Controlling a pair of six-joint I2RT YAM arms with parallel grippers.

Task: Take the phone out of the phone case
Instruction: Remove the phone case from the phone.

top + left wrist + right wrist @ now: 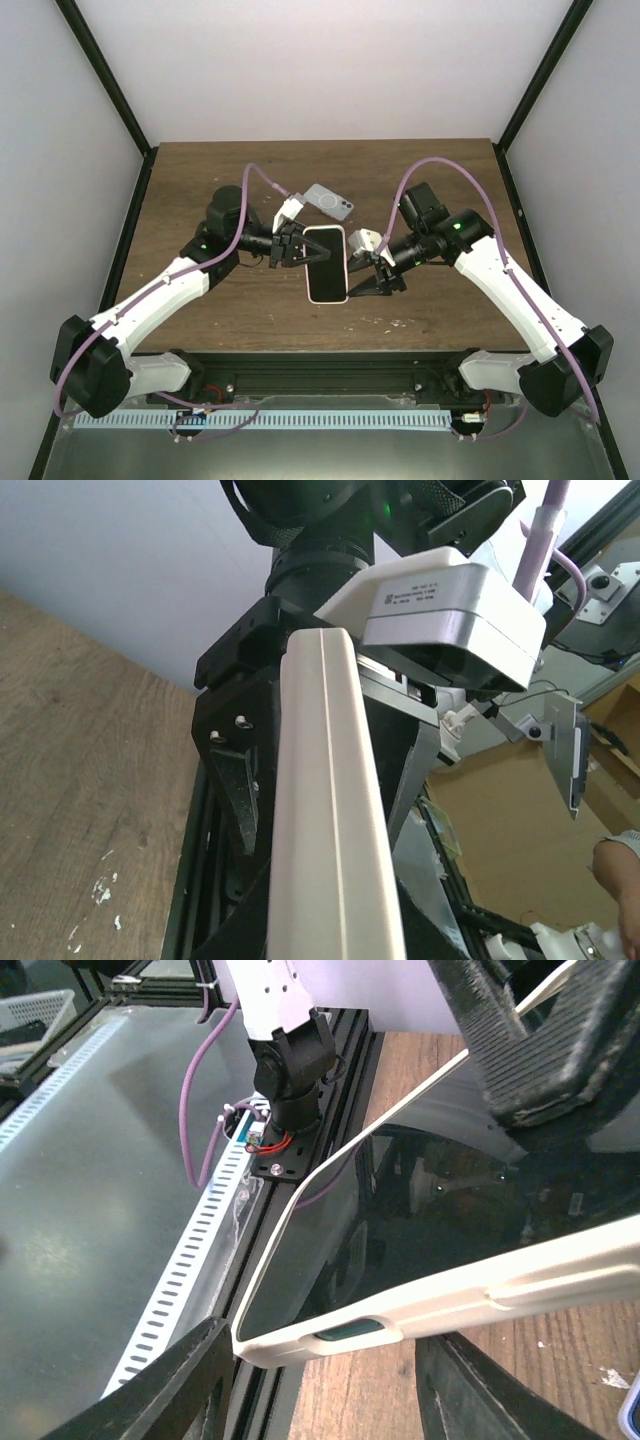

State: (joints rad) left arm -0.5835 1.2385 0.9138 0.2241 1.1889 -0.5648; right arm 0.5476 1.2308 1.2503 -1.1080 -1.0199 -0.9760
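Note:
The phone [326, 265], dark screen up in a pale pink case, hangs high above the middle of the table. My left gripper [293, 246] is shut on its far left corner. In the left wrist view the case's pale edge [330, 810] runs down between my own jaws. My right gripper [372, 278] is open at the phone's right edge. In the right wrist view its fingers [170, 1380] stand wide apart on either side of the case's side [480, 1295] without touching it. The left fingers [540, 1040] clamp the phone at the upper left.
A light grey phone or case [330, 202] with a ring on its back lies on the wooden table [200, 180] just behind the held phone. A black rail [320, 365] and a perforated white strip [300, 420] run along the near edge.

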